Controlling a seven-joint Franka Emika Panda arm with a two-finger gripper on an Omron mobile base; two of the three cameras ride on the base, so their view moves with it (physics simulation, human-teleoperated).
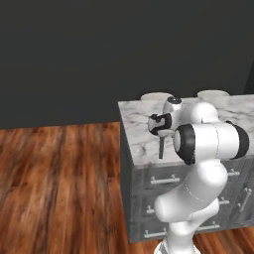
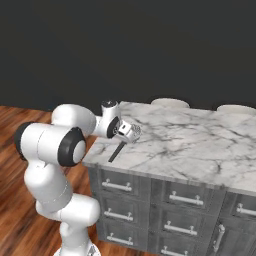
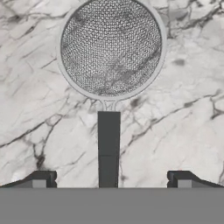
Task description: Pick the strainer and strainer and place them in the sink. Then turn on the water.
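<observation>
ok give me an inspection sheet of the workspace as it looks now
surface: white marble counter with grey veins, on grey drawer cabinets.
job's things: strainer with long black handle lies flat on the marble, near the counter's edge.
clutter: nothing seen on the counter.
end effector: end effector open above the strainer, fingers either side of the black handle, not touching it.
cables: nothing seen.
surroundings: wooden floor, dark wall, two pale stool tops behind the counter.

White rounded arm (image 1: 198,149), black joint rings, small dark gripper (image 3: 109,179) fingertips.
</observation>
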